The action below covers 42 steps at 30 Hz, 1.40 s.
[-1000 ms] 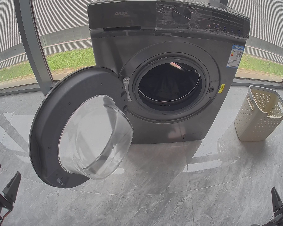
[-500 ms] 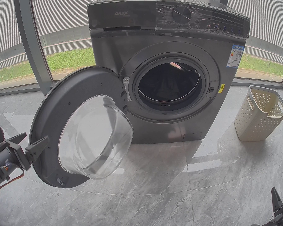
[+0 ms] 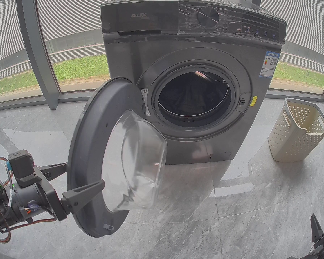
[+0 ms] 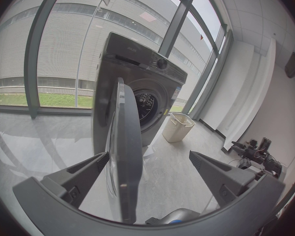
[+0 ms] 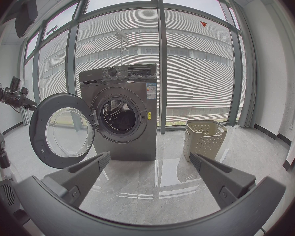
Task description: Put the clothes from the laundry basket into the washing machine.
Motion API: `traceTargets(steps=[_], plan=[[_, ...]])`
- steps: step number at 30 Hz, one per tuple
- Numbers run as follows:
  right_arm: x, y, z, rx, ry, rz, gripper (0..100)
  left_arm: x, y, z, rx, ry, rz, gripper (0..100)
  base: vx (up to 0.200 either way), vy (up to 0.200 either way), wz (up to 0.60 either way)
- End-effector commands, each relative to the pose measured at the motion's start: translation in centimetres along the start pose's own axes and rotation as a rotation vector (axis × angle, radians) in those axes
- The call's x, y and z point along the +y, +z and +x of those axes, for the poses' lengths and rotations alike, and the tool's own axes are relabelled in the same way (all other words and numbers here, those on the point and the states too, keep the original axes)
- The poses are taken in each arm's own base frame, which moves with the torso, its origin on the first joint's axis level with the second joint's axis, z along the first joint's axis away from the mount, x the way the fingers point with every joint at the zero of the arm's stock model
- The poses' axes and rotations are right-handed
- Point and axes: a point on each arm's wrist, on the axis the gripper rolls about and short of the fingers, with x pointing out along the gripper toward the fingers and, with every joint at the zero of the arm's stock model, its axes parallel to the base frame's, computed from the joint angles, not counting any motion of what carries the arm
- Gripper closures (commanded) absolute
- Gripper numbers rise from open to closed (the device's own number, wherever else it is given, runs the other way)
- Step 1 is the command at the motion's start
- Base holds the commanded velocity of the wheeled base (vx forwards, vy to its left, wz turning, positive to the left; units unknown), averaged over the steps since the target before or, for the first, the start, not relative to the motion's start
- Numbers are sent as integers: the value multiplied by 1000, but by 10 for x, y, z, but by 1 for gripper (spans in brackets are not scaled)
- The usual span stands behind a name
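The grey washing machine stands ahead with its round drum opening uncovered; the inside is dark and I cannot make out its contents. Its door with the glass bowl hangs wide open on the left hinge. My left gripper is open at the door's lower outer rim, one finger on each side of the door edge. The cream laundry basket stands on the floor right of the machine, and no clothes show inside. My right gripper is open, low at the front right, with nothing in it.
Glossy grey marble floor spreads in front of the machine. Tall windows and steel posts run behind it. The basket sits near the window wall, with open floor between it and my right gripper.
My left gripper moved forward and right from the bottom left corner to the door's rim. The door swung a little toward shut but is still wide open. The right arm stayed still.
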Motion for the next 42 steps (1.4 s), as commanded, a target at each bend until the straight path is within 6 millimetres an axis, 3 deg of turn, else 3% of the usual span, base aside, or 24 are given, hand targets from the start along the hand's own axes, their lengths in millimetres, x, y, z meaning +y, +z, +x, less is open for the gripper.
traceTargets(steps=[1,6,11,18,25,27,36,42], plan=[[0,-5,0,7,-1,-2,0,-7,-1,-14,-35,-51,-5,0,0,0,0],[0,-5,0,5,1,-2,0,-8,4,-31,-98,-55,-7,0,0,0,0],[0,-5,0,7,1,-2,0,-2,1,-30,-87,8,-8,0,0,0,0],[0,-5,0,5,-1,0,0,30,-5,-5,21,230,-2,0,0,0,0],[0,-5,0,5,-1,0,0,43,-10,20,76,255,28,0,0,0,0],[0,-5,0,5,-1,-2,0,43,-11,24,77,245,30,0,0,0,0],[0,-5,0,7,-1,-2,0,0,-31,75,140,-19,75,0,0,0,0],[0,-5,0,5,-1,-2,0,-5,-25,113,29,-50,42,0,0,0,0]])
